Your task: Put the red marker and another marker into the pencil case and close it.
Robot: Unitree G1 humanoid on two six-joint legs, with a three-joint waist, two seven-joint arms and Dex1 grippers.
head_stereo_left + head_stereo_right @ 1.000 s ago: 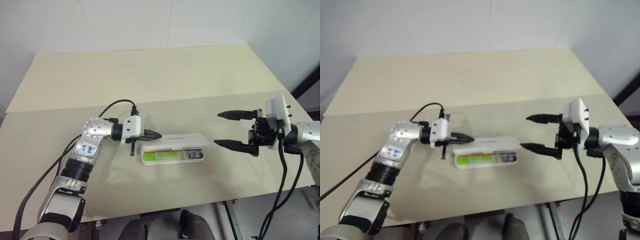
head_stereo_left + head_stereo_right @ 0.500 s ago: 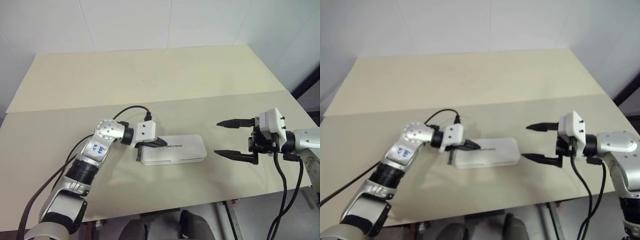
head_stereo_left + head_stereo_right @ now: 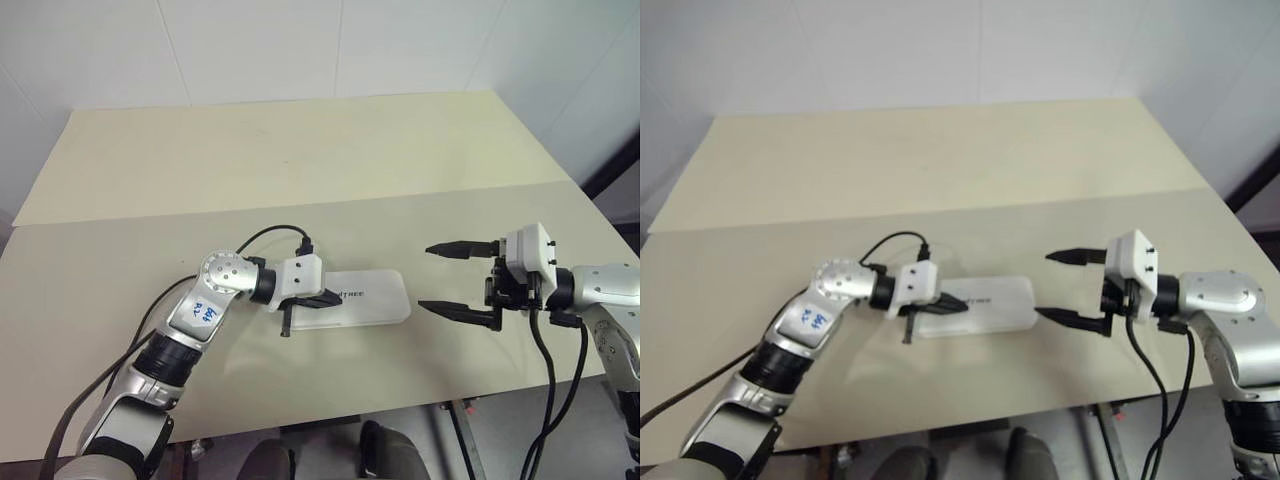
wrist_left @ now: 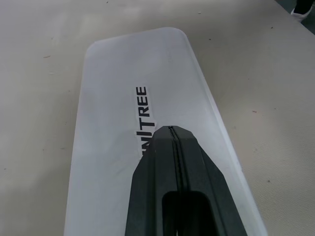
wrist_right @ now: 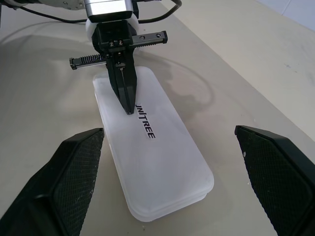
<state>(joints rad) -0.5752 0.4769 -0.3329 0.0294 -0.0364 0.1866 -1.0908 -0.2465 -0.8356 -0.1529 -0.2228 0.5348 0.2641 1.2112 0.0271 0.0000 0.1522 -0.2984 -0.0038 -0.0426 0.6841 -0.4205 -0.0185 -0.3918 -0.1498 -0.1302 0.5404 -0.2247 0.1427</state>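
The white pencil case lies flat on the table with its lid down and the UNITREE lettering facing up. My left gripper is shut, and its tips rest on the lid at the case's left end, right at the lettering, as the left wrist view and the right wrist view show. My right gripper hangs open just off the case's right end, apart from it, with its wide fingers on either side of the case. The red marker and the other marker are hidden from sight.
The case sits on the near half of a cream table, in front of a seam that runs across it. A black cable loops over my left wrist. The table's front edge is some way below the case.
One second ago the lid stood open, showing green inside; now it is down. My left gripper moved right and down onto the lid. My right gripper sank slightly.
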